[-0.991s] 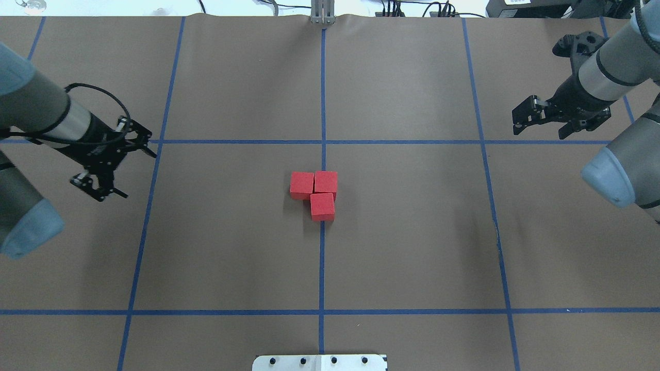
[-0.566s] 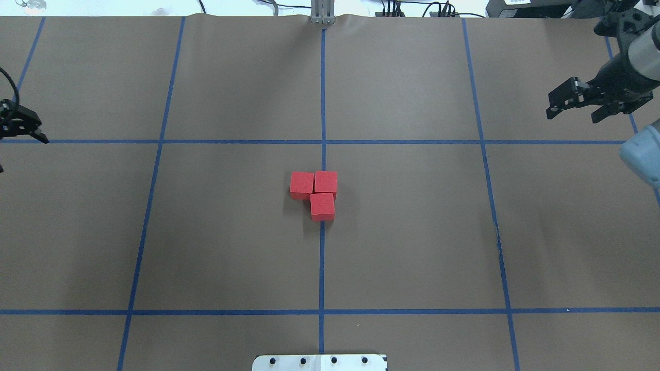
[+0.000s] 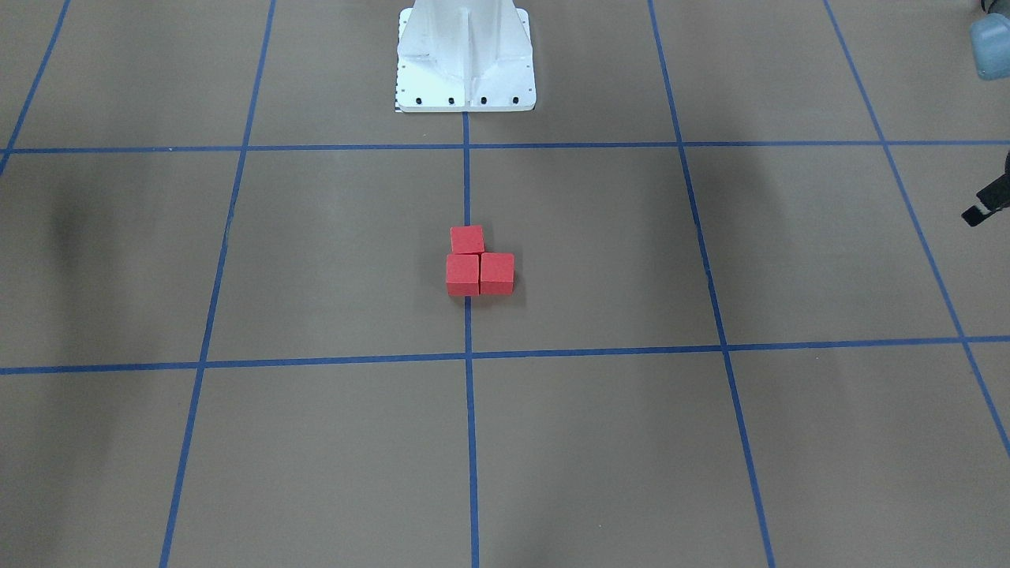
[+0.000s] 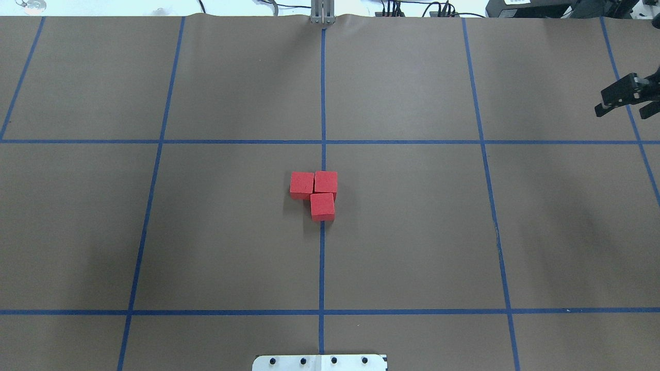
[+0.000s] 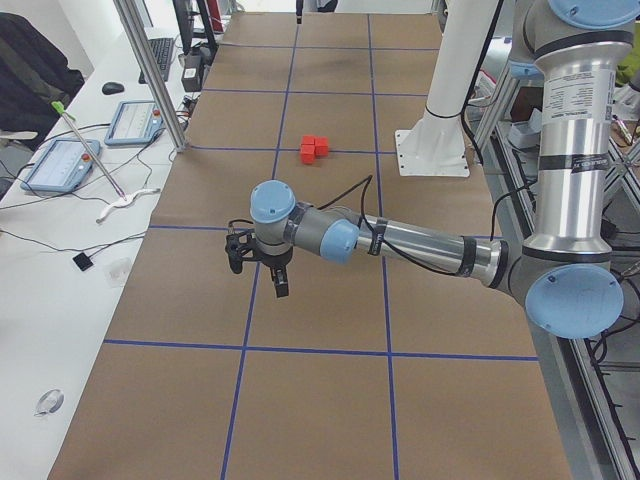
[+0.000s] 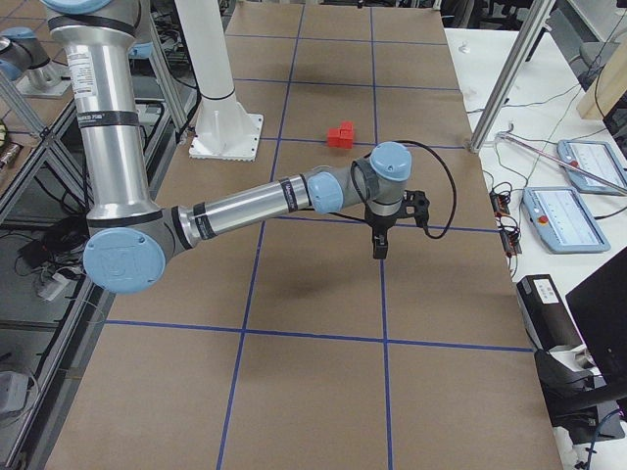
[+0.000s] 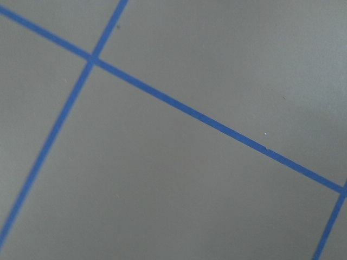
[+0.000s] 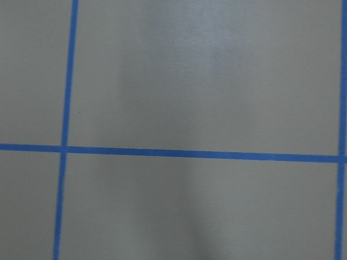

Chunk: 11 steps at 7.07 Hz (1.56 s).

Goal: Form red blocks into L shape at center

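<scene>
Three red blocks sit touching in an L on the brown paper at the center, astride the middle blue line [image 4: 322, 257]. Two lie side by side [image 4: 301, 184] [image 4: 326, 182], and the third [image 4: 323, 206] is nearer the robot. The front view shows the same L [image 3: 479, 264]. My right gripper [image 4: 620, 112] is at the far right edge, well away from the blocks, open and holding nothing. My left gripper [image 5: 262, 272] hangs over the table far to the left. Only a fingertip [image 3: 981, 210] of it shows in the front view, but it is open and empty.
The robot's white base plate [image 4: 319, 362] stands at the near edge on the middle line. A metal post [image 4: 323, 13] rises at the far edge. A white side table with tablets [image 5: 60, 165] [image 6: 568, 217] and cables runs along the far edge.
Both arms have drawn outward from the middle. The left gripper has left the overhead view on the left, and the right has slid to the right edge. The blocks have not moved.
</scene>
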Motion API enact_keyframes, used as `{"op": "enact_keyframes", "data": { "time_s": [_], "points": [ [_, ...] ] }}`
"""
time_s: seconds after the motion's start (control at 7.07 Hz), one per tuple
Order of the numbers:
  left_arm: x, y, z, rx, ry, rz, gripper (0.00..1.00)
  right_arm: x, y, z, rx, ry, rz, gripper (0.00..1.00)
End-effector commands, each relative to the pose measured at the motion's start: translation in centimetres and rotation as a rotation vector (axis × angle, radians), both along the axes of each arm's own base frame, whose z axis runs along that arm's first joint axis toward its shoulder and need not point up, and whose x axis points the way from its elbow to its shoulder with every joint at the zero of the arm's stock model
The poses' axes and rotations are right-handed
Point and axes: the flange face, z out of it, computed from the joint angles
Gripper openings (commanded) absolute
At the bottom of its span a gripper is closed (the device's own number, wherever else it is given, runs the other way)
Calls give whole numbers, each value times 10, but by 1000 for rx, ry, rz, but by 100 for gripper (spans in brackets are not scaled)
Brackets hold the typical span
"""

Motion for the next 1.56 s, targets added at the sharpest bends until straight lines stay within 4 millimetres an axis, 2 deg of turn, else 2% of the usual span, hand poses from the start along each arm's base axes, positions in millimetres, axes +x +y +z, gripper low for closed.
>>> {"op": "enact_keyframes", "data": {
  "time_s": [0.0, 0.14, 0.28, 0.57, 0.99, 1.13, 1.27, 1.42],
  "points": [
    [-22, -1, 3, 105, -16, 51, 100, 24, -3, 19, 36, -7, -29, 100],
    [-25, -2, 0, 110, -17, 45, 100, 29, -3, 19, 38, -5, -20, 100],
    [-38, -4, -3, 118, -21, 17, 100, 32, -6, 13, 50, 6, -13, 100],
    [-44, -4, -11, 151, -54, 10, 100, 22, -9, 11, 60, 32, -26, 100],
    [-45, 3, 0, 114, -54, 0, 100, 24, 7, 34, 28, 50, -26, 100],
    [-45, 2, 4, 105, -54, 0, 100, 24, 8, 33, 25, 48, -21, 100],
    [-45, 4, 7, 98, -55, 0, 100, 12, 4, 31, 27, 50, -39, 100],
    [-46, 11, 7, 98, -53, -1, 100, 11, 3, 29, 28, 43, -40, 100]
  ]
}}
